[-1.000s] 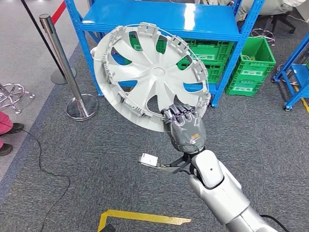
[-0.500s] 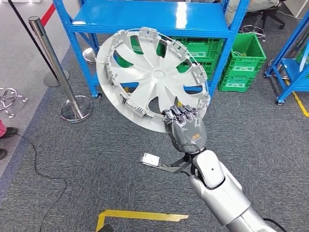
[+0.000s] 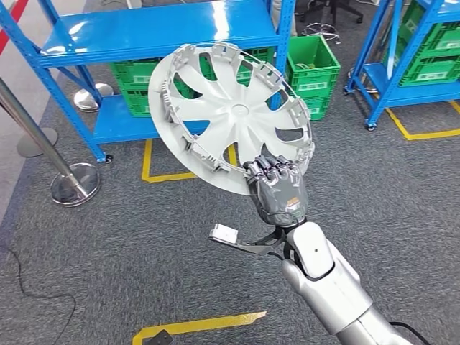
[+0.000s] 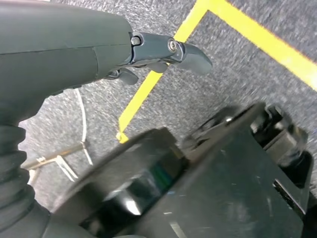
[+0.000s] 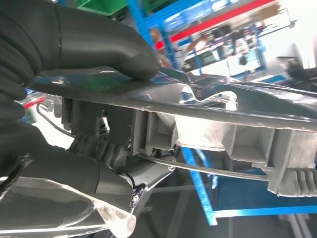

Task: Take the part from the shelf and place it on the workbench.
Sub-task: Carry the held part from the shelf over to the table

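Note:
The part is a silver-grey wheel cover (image 3: 233, 115) with curved spokes and clips round its rim. My right hand (image 3: 277, 190) grips it by the near rim and holds it up, tilted, in front of the blue shelf (image 3: 152, 32). In the right wrist view the thumb (image 5: 112, 49) lies on one face of the cover's rim (image 5: 224, 129), with the dark fingers on the other. My left hand (image 4: 75, 44) hangs over the grey carpet with its fingers stretched out and nothing in it.
Green crates (image 3: 312, 68) stand under and beside the shelf. A second blue rack (image 3: 401, 43) is at the right. A chrome barrier post (image 3: 32, 133) stands at the left. Yellow tape lines (image 3: 200, 327) and a black cable (image 3: 21, 287) lie on the carpet.
The whole view has swung right: shelf and barrier post slid left, and more of the second rack came in. The wheel cover stays held in the same place in my right hand.

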